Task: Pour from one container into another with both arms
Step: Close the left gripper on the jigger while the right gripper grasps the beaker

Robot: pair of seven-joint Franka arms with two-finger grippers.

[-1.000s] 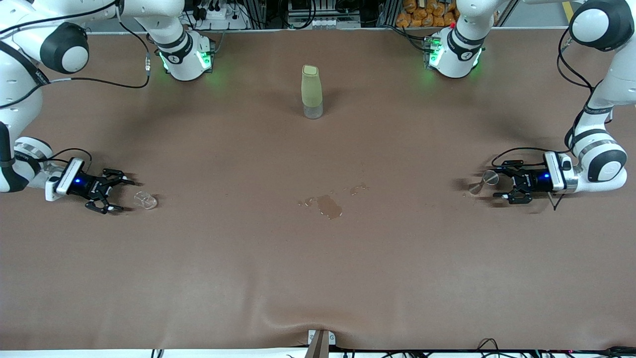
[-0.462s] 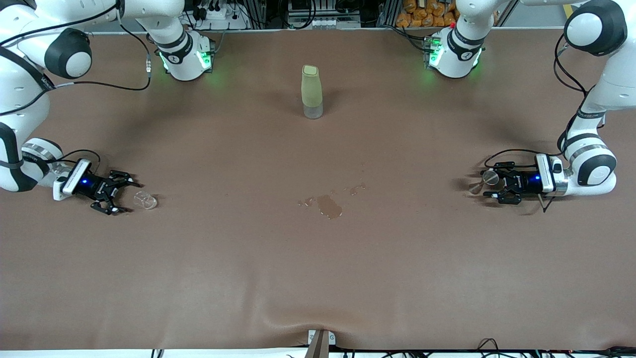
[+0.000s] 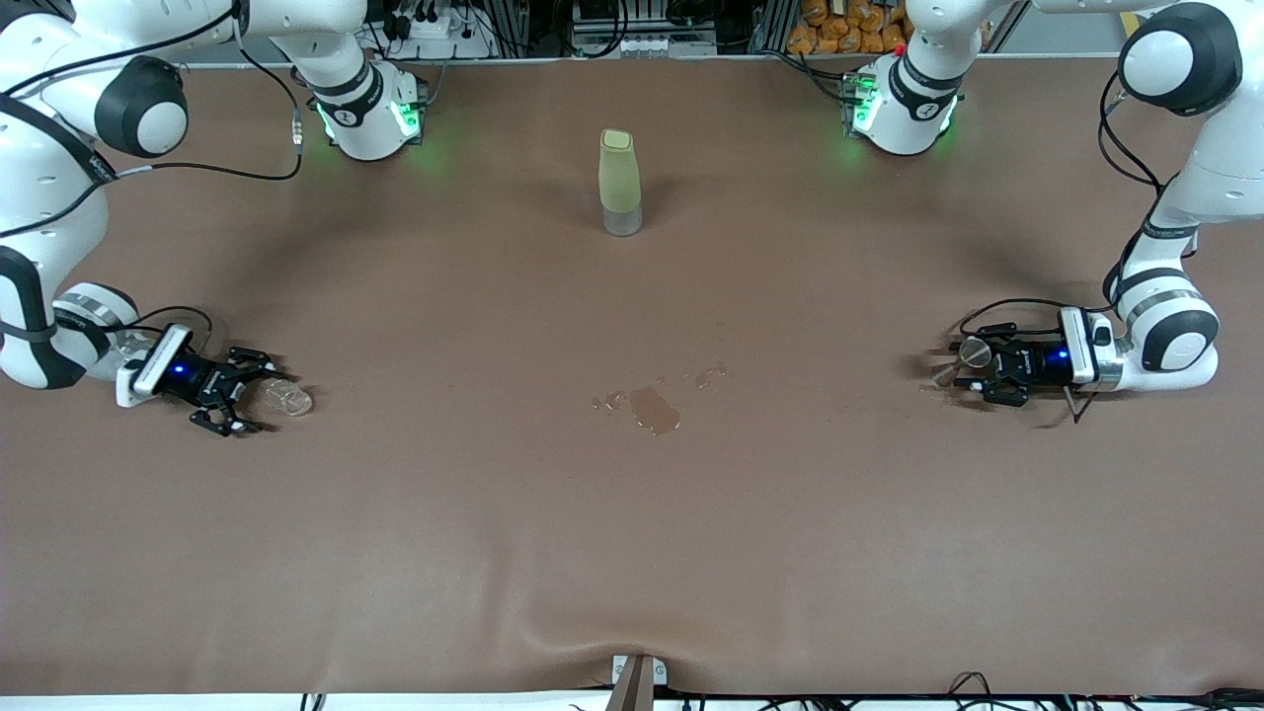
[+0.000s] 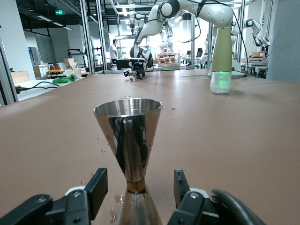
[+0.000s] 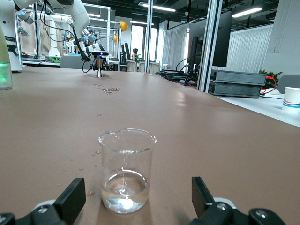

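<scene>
A brown mat-covered table (image 3: 632, 553) in a workshop of frames and cables carries a small wet spill (image 3: 652, 407) at its middle; a tall pale-green bottle (image 3: 619, 182) stands farther from the front camera. At the right arm's end, the right gripper (image 3: 244, 392) spreads its fingers (image 5: 70, 199) wide around the tiny clear glass cup (image 5: 127, 169), not touching it; at the left arm's end, the left gripper (image 3: 973, 371) brackets the shiny steel hourglass jigger (image 4: 129, 154), upright on the mat, fingers (image 4: 96, 192) parted, just beside its waist.
</scene>
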